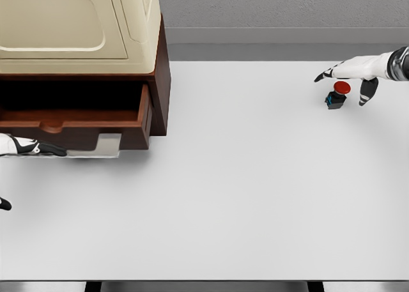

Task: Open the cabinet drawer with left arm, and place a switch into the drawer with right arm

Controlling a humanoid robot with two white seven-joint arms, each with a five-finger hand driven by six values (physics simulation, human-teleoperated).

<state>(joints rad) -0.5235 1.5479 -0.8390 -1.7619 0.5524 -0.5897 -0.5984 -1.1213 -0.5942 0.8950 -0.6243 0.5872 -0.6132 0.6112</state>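
Note:
A cream-topped brown cabinet [96, 43] stands at the back left of the white table [243, 196]. Its drawer [77, 122] is pulled out toward me, its inside dark. My left hand [29, 146] shows at the left edge just in front of the drawer front, fingers relaxed and holding nothing. The switch [337, 94], a dark body with a red round button, stands at the back right. My right hand [351, 81] hovers over it with spread fingers on either side, not closed on it.
A grey wall runs along the table's back edge. The table's front edge lies near the bottom of the view, with dark legs below. A pale grey plate pokes out under the drawer front [102, 145].

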